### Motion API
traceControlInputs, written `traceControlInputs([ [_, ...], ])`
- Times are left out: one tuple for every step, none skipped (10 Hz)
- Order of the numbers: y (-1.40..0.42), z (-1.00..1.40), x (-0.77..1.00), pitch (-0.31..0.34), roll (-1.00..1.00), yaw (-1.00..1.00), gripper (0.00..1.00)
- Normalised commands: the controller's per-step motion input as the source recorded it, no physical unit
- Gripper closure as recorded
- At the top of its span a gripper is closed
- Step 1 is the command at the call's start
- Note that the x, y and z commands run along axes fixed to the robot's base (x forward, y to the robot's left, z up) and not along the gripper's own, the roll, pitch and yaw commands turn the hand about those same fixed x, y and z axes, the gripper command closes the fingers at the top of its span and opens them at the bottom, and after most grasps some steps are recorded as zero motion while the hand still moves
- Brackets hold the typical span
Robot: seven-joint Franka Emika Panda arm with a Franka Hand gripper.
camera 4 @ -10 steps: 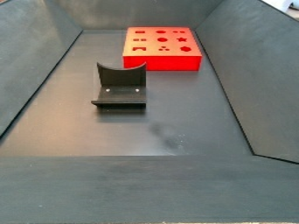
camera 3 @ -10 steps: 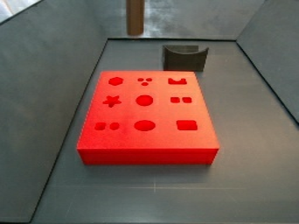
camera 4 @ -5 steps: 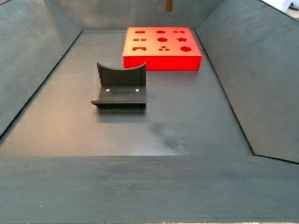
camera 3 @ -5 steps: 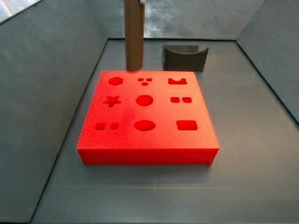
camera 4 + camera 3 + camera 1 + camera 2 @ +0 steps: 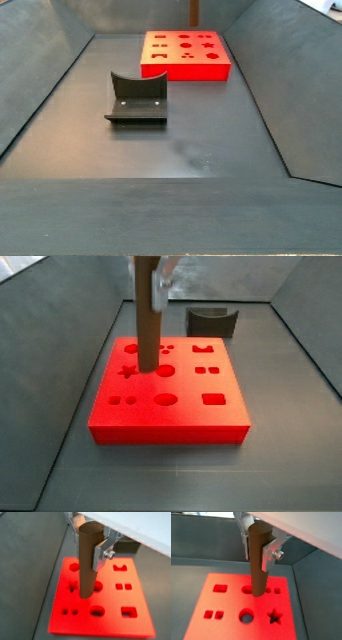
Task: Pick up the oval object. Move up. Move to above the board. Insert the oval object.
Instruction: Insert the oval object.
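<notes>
One peg, one board, one holder, one gripper.

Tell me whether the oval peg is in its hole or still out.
Out. The oval peg hangs upright in the gripper, its lower end above the board.

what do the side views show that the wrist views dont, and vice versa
Only the side views show the whole dark grey holder on the floor, apart from the board. Only the wrist views show the gripper closely, its silver fingers clamped on the oval object near its top. Both show the upright peg over the board's holes.
</notes>
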Motion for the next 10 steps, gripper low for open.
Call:
traceControlInputs([
  [-0.53,-0.26,-0.02,0.126,0.1,-0.65,1.0],
  [-0.29,-0.33,0.0,0.056,0.09,-0.85,1.0],
  [-0.24,-0.3,0.0,0.054,0.07,-0.88,1.0],
  [-0.14,0.0,0.0,0.0,0.07,0.06,1.0],
  [0.0,0.0,0.0,0.011,0.0,0.0,1.0],
  [-0.02,0.05,0.41,0.0,-0.01,-0.66,1.0],
  [0.0,0.01,0.0,0.0,0.0,-1.0,1.0],
  [0.0,0.0,0.0,0.0,0.0,-1.0,1.0],
  [0.0,0.0,0.0,0.0,0.0,-1.0,1.0],
  [0.0,0.0,0.0,0.0,0.0,-1.0,1.0],
])
